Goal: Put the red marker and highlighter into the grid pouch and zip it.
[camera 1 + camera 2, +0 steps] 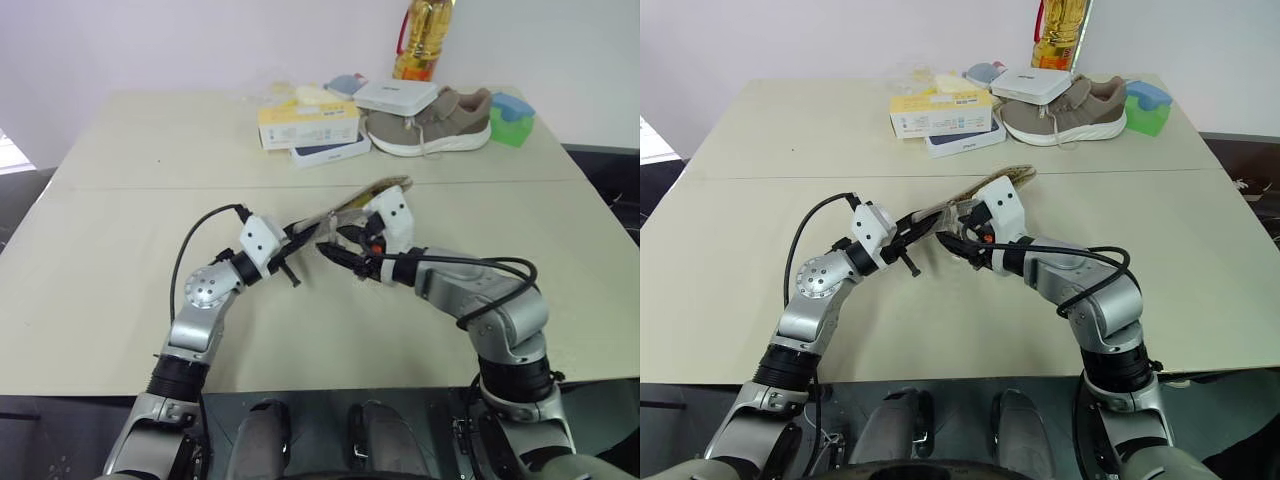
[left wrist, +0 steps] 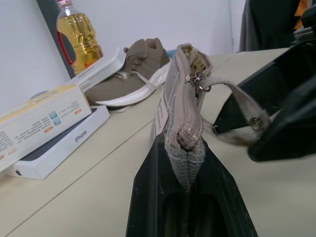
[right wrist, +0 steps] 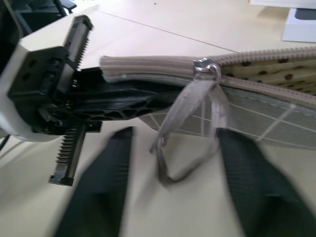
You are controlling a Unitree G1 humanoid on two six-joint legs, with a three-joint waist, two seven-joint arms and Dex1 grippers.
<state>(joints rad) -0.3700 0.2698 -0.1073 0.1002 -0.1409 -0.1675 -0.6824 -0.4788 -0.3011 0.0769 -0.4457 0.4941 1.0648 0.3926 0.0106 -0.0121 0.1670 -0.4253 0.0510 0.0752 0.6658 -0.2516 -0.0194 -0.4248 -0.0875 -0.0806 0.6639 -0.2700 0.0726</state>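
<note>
Left wrist view: iPhone box (image 2: 59,148) beside grid pouch (image 2: 185,98).

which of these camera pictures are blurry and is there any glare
Right wrist view: the right gripper's own fingers and the zipper pull loop are smeared by motion, while the grid pouch stays fairly crisp. Left wrist view: the pouch edge is sharp, the shoe softer. Head views: even light, no glare.

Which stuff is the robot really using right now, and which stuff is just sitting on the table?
Using:
grid pouch, end pinched in the left gripper
zipper pull, between the right gripper fingers

Just sitting there:
shoe
oil bottle
yellow box
phone box
white box
green container
</note>
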